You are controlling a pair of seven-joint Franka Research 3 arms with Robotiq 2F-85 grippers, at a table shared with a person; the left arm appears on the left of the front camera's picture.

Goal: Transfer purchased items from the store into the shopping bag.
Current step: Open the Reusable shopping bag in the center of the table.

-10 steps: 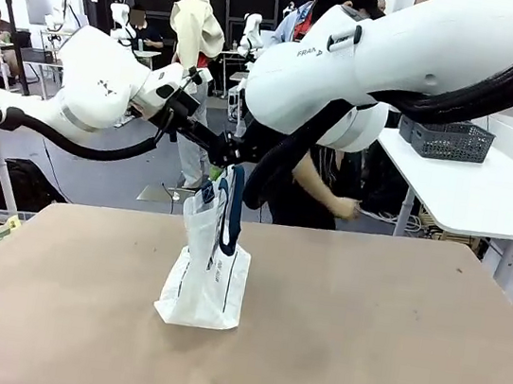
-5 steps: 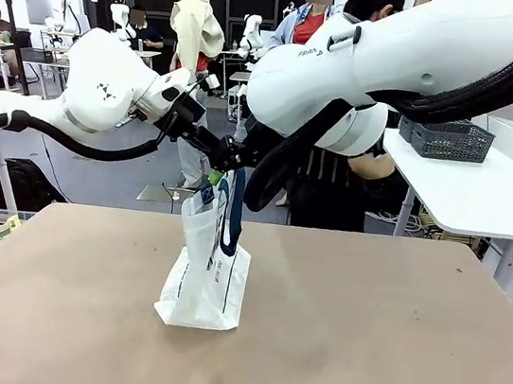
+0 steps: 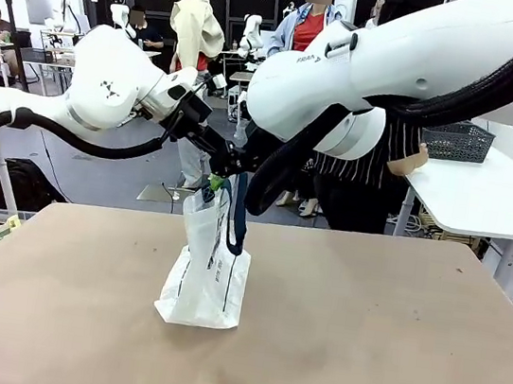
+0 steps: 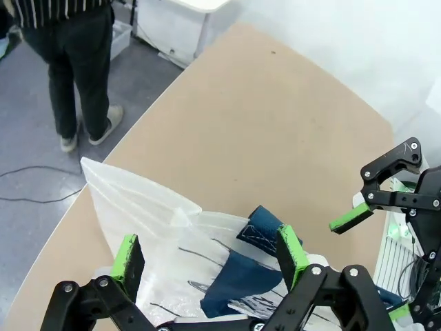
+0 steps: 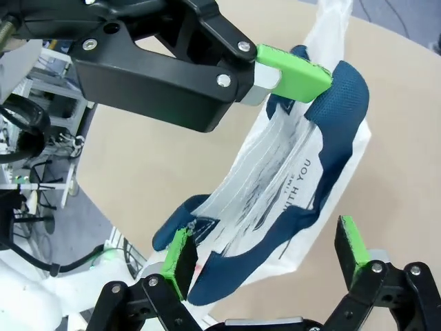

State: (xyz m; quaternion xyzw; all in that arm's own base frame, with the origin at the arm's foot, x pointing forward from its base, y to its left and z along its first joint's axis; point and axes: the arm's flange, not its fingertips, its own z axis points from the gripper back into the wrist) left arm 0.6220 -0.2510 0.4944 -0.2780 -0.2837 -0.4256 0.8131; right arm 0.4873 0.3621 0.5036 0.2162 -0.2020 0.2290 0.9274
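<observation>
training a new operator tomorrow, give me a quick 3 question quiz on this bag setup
1. True or false: the shopping bag lies flat on the table.
2. Pick one. The left gripper and right gripper, both at the top of the bag, are: A) both open, B) both shut, C) one open and one shut.
3. Fill the gap: the bag's handles are dark ___ in colour.

Key: 1 false, it stands upright; 2 A; 3 navy.

grey flr [image 3: 75, 188], white side tbl [image 3: 485, 200]
</observation>
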